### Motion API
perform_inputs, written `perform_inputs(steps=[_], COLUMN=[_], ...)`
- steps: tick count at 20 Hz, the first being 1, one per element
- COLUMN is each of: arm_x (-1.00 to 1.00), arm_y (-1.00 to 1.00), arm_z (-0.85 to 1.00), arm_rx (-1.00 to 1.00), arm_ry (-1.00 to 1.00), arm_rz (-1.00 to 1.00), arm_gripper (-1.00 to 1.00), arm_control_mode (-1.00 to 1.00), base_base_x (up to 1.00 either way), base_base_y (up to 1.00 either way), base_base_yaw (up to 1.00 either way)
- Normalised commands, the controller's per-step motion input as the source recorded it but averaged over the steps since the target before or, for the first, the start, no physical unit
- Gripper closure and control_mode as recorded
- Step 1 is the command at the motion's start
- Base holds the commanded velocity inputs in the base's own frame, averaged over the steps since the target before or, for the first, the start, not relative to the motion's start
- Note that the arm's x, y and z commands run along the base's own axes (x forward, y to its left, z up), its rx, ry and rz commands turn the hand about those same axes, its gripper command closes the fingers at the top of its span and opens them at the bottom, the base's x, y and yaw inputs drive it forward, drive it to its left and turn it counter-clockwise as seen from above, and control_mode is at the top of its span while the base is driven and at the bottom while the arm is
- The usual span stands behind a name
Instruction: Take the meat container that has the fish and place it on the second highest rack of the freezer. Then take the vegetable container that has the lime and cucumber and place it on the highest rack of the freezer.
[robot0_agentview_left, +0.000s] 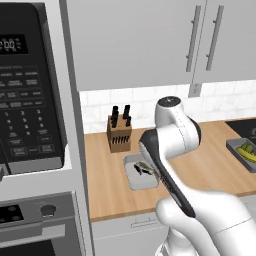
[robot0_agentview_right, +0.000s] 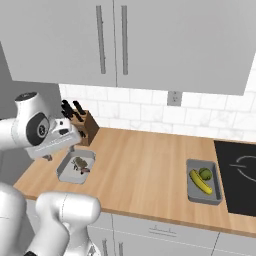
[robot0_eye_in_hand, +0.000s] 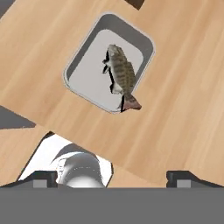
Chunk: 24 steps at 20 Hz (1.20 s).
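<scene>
The meat container (robot0_eye_in_hand: 83, 81) is a grey tray lying on the wooden counter, with the brown-grey fish (robot0_eye_in_hand: 121, 74) inside it. In the base views this container (robot0_agentview_right: 64, 172) (robot0_agentview_left: 134, 181) sits in front of the knife block, its fish (robot0_agentview_right: 80, 164) near the middle. My gripper (robot0_eye_in_hand: 113, 177) hovers above it, a little nearer than the tray, open with nothing between its fingertips (robot0_eye_in_hand: 183, 177). Far to the right stands the vegetable container (robot0_agentview_right: 216, 186) (robot0_agentview_left: 234, 146), holding the lime (robot0_agentview_right: 205, 173) and the cucumber (robot0_agentview_right: 199, 181). The freezer and its racks are out of view.
A knife block (robot0_agentview_right: 84, 124) (robot0_agentview_left: 119, 134) stands against the tiled wall behind the meat container. A black cooktop (robot0_agentview_right: 237, 167) lies at the counter's right end. A microwave and wall oven (robot0_agentview_left: 27, 100) fill the left side. Wall cabinets (robot0_agentview_right: 125, 40) hang above the counter.
</scene>
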Motion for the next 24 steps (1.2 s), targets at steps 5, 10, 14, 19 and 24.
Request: perform_inputs(steps=[5, 10, 14, 19, 24], arm_x=[-0.12, -0.03, 0.0, 0.04, 0.05], arm_y=[0.34, 0.32, 0.19, 0.08, 0.05], arm_z=[-0.19, -0.55, -0.52, -0.34, -0.16], arm_rx=[-0.17, -0.01, 0.0, 0.0, 0.0], arm_ry=[0.11, 0.13, 0.1, 0.09, 0.05], arm_rz=[0.31, 0.09, 0.04, 0.05, 0.04], arm_gripper=[-1.0, -1.0, -1.0, -1.0, -1.0], arm_control_mode=[-1.0, -1.0, -1.0, -1.0, -1.0], base_base_x=[0.0, 0.0, 0.0, 0.0, 0.0], base_base_y=[0.0, 0.0, 0.0, 0.0, 0.0], base_base_yaw=[0.0, 0.0, 0.0, 0.0, 0.0])
